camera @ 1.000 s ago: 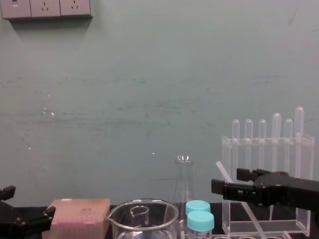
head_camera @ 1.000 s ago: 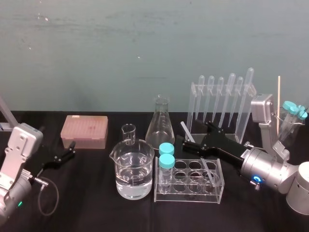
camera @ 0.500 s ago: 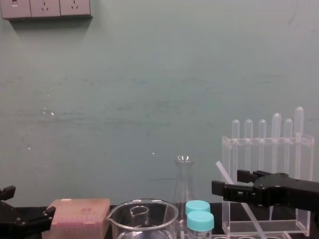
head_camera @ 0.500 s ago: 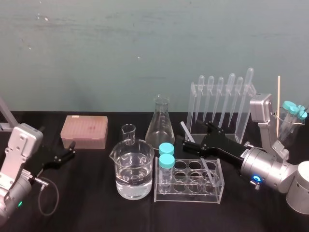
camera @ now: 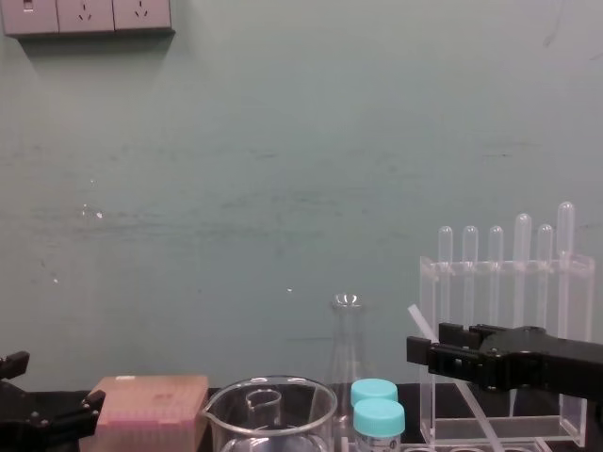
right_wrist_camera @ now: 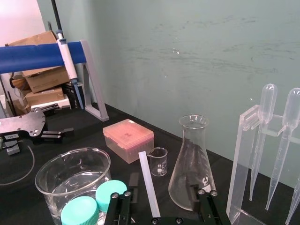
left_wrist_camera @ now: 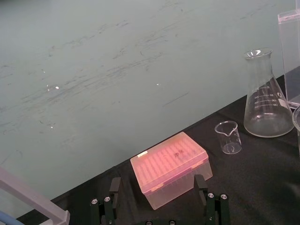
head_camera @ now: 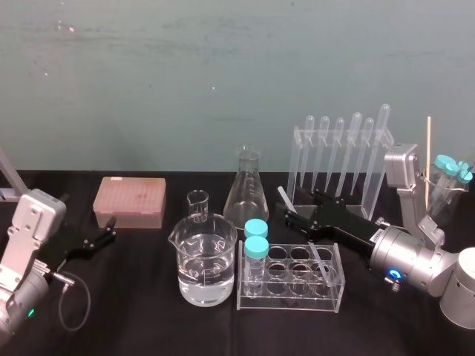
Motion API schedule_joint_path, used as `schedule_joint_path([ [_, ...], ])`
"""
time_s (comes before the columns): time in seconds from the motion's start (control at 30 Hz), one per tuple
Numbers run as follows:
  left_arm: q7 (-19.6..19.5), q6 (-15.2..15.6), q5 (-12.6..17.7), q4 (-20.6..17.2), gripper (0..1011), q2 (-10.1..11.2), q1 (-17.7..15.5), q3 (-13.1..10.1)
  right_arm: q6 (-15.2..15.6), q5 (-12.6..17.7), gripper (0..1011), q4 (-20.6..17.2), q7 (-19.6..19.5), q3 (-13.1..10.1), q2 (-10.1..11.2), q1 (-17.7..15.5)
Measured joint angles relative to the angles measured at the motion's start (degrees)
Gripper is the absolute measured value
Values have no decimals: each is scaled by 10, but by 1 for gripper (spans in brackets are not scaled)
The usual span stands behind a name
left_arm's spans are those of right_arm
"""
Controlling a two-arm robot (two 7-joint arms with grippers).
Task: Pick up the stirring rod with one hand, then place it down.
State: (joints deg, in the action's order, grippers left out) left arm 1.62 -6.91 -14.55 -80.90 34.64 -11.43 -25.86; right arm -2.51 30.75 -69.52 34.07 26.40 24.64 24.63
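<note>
Two open jaws of the right gripper (head_camera: 290, 216) straddle the stirring rod (right_wrist_camera: 149, 183); closing seems next, left gripper (head_camera: 108, 230) idling open.

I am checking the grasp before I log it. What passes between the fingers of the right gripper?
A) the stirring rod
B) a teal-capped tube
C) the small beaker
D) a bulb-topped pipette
A: in the right wrist view the stirring rod runs, tilted, between the fingers of the right gripper.
</note>
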Motion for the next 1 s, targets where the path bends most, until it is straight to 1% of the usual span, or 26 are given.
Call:
schedule_joint_path([
  [0.07, 0, 0, 0, 0, 1000, 0, 0, 0, 0, 0, 607, 0, 0, 0, 0, 0],
  [0.1, 0, 0, 0, 0, 1000, 0, 0, 0, 0, 0, 544, 0, 0, 0, 0, 0],
  [0.13, 0, 0, 0, 0, 1000, 0, 0, 0, 0, 0, 544, 0, 0, 0, 0, 0],
  [0.23, 0, 0, 0, 0, 1000, 0, 0, 0, 0, 0, 448, 0, 0, 0, 0, 0],
  [0.27, 0, 0, 0, 0, 1000, 0, 0, 0, 0, 0, 398, 0, 0, 0, 0, 0],
  [0.3, 0, 0, 0, 0, 1000, 0, 0, 0, 0, 0, 380, -1, 0, 0, 0, 0],
  [0.33, 0, 0, 0, 0, 1000, 0, 0, 0, -1, 0, 316, -1, 0, 0, 0, 0],
  [0.37, 0, 0, 0, 0, 1000, 0, 0, 0, -1, 0, 316, -1, 0, 0, 0, 0],
  [0.47, 0, 0, 0, 0, 1000, 0, 0, 0, -1, 0, 198, -1, 0, 0, 0, 0],
  [0.5, 0, 0, 0, 0, 1000, 0, 0, 0, -1, 0, 198, -1, 0, 0, 0, 0],
  [0.6, 0, 0, 0, 0, 1000, 0, 0, 0, -1, 0, 91, -1, 0, 0, 0, 0],
  [0.7, 0, 0, 0, 0, 1000, 0, 0, 0, -1, 0, 65, -1, 0, 0, 0, 0],
  [0.93, 0, 0, 0, 0, 1000, 0, 0, 0, -1, 0, 65, -1, 0, 0, 0, -1],
  [1.0, 0, 0, 0, 0, 1000, 0, 0, 0, -10, -4, 65, -4, -3, -4, -1, -4],
])
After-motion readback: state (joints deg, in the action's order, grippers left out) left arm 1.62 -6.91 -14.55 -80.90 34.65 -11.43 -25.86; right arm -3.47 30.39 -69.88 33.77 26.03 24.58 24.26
